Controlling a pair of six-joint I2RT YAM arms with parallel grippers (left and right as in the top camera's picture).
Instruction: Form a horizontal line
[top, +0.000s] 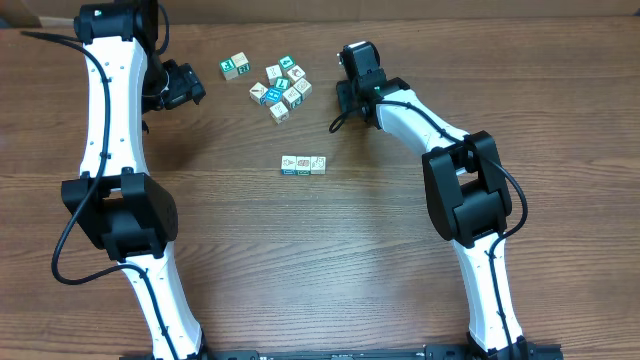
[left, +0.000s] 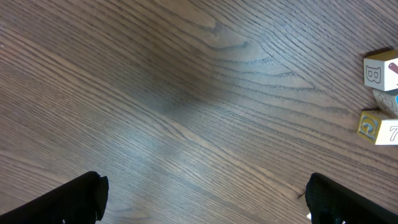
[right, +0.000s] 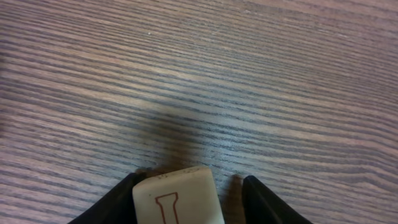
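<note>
Currently we are looking at the short straight row of cream-and-teal picture cubes, which is lying near the middle of the brown wood-grain counter. It is sitting apart from both arms and just below the loose bunch of similar cubes.

Our right end effector is standing partly closed around a cream wooden cube with a red drawing. A dark strip beside one finger could be gap or shadow, so we cannot tell whether it is gripping. Our left end effector is hanging wide open with nothing in it.

We are judging two main risks. A loose or off-centre pinch could be letting the cube twist or drop on the way over, and a careless landing could be knocking the row crooked (these cubes look light).

We are counting three cubes in the row and about eight in the bunch (too crowded to be sure). We are also counting two cream-and-green cubes together beside the bunch and one between the right fingers.
</note>
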